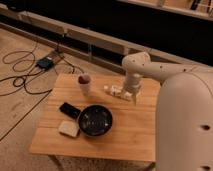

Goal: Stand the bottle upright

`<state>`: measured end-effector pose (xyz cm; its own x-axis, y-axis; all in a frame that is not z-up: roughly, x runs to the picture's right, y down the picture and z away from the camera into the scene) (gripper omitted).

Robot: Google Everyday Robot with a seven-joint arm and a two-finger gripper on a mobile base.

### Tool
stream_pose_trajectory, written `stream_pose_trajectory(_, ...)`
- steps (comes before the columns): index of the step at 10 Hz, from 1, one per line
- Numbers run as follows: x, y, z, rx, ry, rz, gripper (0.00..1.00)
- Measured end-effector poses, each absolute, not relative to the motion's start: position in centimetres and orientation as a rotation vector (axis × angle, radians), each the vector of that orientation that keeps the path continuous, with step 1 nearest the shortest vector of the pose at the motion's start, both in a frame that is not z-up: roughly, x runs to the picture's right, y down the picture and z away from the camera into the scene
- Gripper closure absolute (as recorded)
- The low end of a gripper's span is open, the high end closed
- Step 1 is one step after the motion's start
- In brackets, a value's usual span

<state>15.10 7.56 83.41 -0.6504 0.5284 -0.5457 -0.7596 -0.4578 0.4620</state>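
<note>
Wooden worktop point(135, 131), one arm point(150, 67) reaching in from the robot body point(186, 120) at the right of the view. The arm bends down at a white wrist, and the gripper point(129, 95) sits low over the far middle of the worktop, pointing down, jaws released and nothing clamped between them. The bottle point(113, 90) lies on its side on the worktop, not upright, pale with a light label, long axis running roughly left-right in the view. Its right end is just beside the gripper; can't tell if they touch. The cup point(85, 85) stands upright left of the bottle, near it but apart, dark reddish inside. Nearer the camera is a black pan point(95, 120), round and dark inside. A black slab point(70, 110) lies against the pan's left rim; can't tell if it is a handle or a separate item. A pale block point(69, 128) lies just below that slab, beside the pan. On the floor to the left are a dark box point(45, 63) and looped cables point(20, 80). Dark shelving runs along the back.
</note>
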Motion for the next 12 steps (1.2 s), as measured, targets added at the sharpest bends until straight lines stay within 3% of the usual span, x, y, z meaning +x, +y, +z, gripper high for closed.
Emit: stream_pose_trajectory(12, 19.4, 7.2, 91.6, -0.368, 0.912, 2.042, 0.35)
